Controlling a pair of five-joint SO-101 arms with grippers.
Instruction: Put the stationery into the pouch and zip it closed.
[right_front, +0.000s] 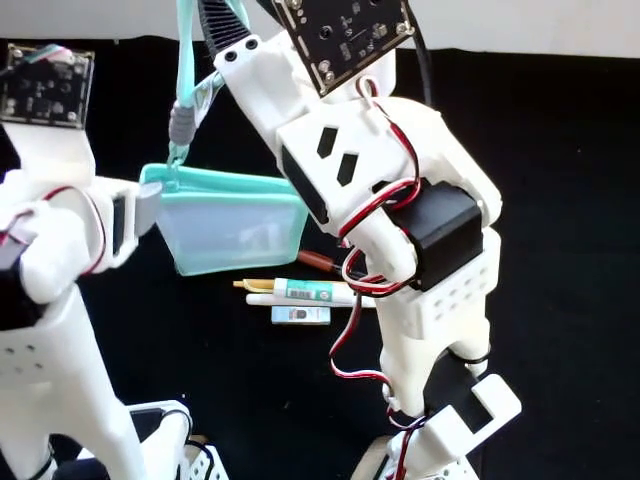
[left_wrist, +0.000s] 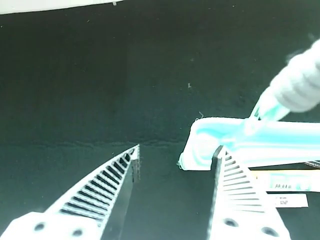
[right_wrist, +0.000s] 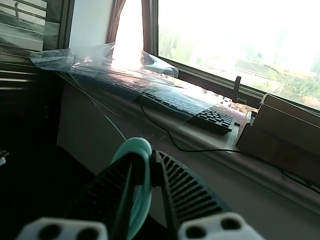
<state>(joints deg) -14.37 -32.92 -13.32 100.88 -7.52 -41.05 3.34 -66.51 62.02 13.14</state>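
The right gripper (right_wrist: 145, 159) is clamped on the looped teal strap (right_wrist: 134, 150), and the pouch (right_front: 235, 225) hangs from that strap below it. The pouch is translucent, pale and soft-sided, with a teal band along its top edge. A grey toggle (right_front: 181, 124) sits on the strap just above it. The left gripper (left_wrist: 178, 149) has its fingers spread at the pouch's end, one fingertip touching the teal rim and the other apart from it. Beyond and below that gripper, pens (right_front: 300, 291) lie side by side on the black table (right_front: 560, 200), with a small flat block (right_front: 300, 315) just beside them.
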